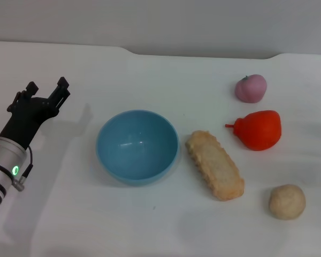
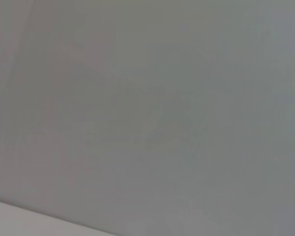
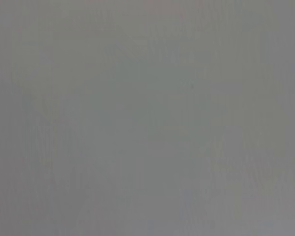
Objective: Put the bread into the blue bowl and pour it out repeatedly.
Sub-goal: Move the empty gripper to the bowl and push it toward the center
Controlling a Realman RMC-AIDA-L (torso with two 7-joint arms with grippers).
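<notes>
A: Since the blue bowl (image 1: 137,146) is the only container here, what lies in it?

B: Nothing that I can see; it stands upright on the white table (image 1: 160,230) with its mouth open upward, and its smooth inner wall and bottom show bare; the bread (image 1: 214,165) lies outside it, flat on the table just beside the rim, on the side of the bowl away from the fingers; whether loaf and rim touch I cannot tell.

A: And where does the left gripper (image 1: 45,89) stand?

B: Over the table, well apart from the bowl; its two dark fingers (image 1: 60,88) are spread with a clear gap between them and nothing held; the bowl sits off to the right of the fingertips and nearer the robot, and the bread lies beyond the bowl, farther still from them.

A: What else lies out there?

B: Three things, all farther from the fingers than the bread; a red pepper-shaped thing (image 1: 258,129) near the loaf's far end, a pink rounded thing (image 1: 251,88) beyond that, and a small beige ball (image 1: 287,201) near the loaf's near end; each stands apart from the bread and from the bowl.

A: And the right gripper?

B: It does not show in the head view; both wrist views give only a plain grey surface, the left one with a pale strip at one corner.
</notes>
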